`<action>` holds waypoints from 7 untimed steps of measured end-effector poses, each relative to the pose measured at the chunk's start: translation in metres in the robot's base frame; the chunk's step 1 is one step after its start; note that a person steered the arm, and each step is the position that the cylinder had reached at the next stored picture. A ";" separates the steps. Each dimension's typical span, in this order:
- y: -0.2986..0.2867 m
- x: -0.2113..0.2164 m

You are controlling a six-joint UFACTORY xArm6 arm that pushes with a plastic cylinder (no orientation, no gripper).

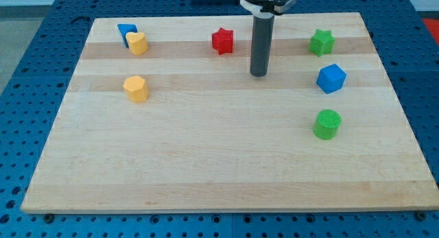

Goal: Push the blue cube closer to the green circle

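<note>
The blue cube [331, 78] sits on the wooden board [206, 156] at the view's right. The green circle [327, 124], a short cylinder, stands just below it, a small gap between them. My tip [258, 74] rests on the board to the left of the blue cube, about a hundred pixels away, and above-left of the green circle. It touches no block.
A green star [321, 42] is at the top right, above the blue cube. A red star [222, 40] is top centre, left of the rod. A yellow heart [138, 43] touches a blue triangle [125, 32] at top left. A yellow hexagon [136, 88] lies below them.
</note>
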State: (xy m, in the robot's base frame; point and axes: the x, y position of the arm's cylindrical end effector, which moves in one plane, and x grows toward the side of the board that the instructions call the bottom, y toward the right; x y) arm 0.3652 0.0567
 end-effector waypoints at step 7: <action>0.150 0.069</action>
State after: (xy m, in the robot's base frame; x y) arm 0.4338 0.2065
